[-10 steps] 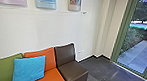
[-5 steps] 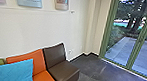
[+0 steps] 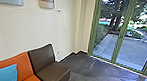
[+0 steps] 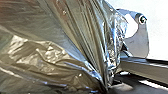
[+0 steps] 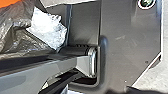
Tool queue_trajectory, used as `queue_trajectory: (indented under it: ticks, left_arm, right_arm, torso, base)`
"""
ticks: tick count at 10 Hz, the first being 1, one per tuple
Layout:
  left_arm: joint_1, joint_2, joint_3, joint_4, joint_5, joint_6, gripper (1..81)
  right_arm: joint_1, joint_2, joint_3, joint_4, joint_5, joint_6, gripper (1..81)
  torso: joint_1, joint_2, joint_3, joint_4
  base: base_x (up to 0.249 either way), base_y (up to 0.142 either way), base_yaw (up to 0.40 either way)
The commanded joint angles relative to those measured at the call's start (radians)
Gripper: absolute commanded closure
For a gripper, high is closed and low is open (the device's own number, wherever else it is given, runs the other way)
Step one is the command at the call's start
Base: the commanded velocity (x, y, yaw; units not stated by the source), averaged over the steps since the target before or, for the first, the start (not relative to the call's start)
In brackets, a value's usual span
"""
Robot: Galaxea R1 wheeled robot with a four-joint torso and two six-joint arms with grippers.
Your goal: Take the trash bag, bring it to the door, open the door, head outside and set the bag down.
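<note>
The translucent trash bag (image 4: 50, 57) shows large in the left wrist view, its folds drawn together at my left gripper (image 4: 108, 87), which is shut on it. In the right wrist view, part of the trash bag (image 5: 20, 35) lies beside a grey bar of the robot, with a crumpled whitish piece (image 5: 48, 28) against it. The state of my right gripper cannot be made out. Ahead on the right in the head view stands the green-framed glass door front (image 3: 119, 39); which panel opens cannot be told.
Along the white wall at the left stand joined seats, one orange (image 3: 21, 66) with a blue cushion (image 3: 3, 75), one brown (image 3: 53, 71). Dark grey floor (image 3: 87, 69) runs from the brown seat to the glass. Paving (image 3: 131, 51) and trees lie outside.
The head camera has turned to the right: seats and wall pictures have slid leftward, and more of the glass front and the paving outside has come into view.
</note>
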Motion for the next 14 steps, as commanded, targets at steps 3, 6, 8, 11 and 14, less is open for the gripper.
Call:
queue_trajectory:
  ticks: [3,6,8,11,14]
  left_arm:
    - [-0.052,-0.001,0.003,0.002,0.071,0.002,81.1]
    - [-0.050,-0.001,0.003,0.002,0.071,0.002,81.1]
    - [-0.049,-0.001,0.003,0.002,0.071,0.002,81.1]
    - [-0.050,0.001,0.003,0.002,0.071,0.002,81.1]
    - [-0.050,0.002,0.003,0.002,0.071,0.004,81.1]
  right_arm:
    - [0.043,0.011,0.011,-0.004,-0.063,-0.003,1.0]
    - [0.043,0.011,0.011,-0.004,-0.063,-0.003,1.0]
    - [0.043,0.013,0.011,-0.004,-0.063,-0.003,1.0]
    - [0.043,0.015,0.011,-0.005,-0.063,-0.004,1.0]
    - [0.044,0.016,0.011,-0.007,-0.063,-0.004,1.0]
  torso:
    - [0.000,0.000,0.000,0.000]
    - [0.000,0.000,0.000,0.000]
    - [0.000,0.000,0.000,0.000]
    - [0.000,0.000,0.000,0.000]
    - [0.000,0.000,0.000,0.000]
  base:
    - [0.000,0.000,-0.373]
    - [0.000,0.000,-0.380]
    - [0.000,0.000,-0.382]
    - [0.000,0.000,-0.383]
    - [0.000,0.000,-0.384]
